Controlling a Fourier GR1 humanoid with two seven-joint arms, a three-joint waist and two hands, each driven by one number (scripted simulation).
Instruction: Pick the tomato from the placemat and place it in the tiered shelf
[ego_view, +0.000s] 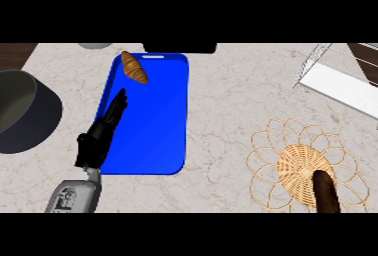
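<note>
The left hand (103, 131), fingers straight, lies on the left edge of a blue mat (159, 125) with a croissant (133, 67) just beyond its fingertips, while the right hand (325, 192) is out of view and a long dark brown object lies on the woven placemat (295, 165), possibly hiding the tomato, with the tiered shelf (336, 80) well ahead.

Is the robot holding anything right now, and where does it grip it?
Nothing visibly. The left hand lies open over the blue mat, fingers straight. The right hand is out of view: cannot tell.
</note>
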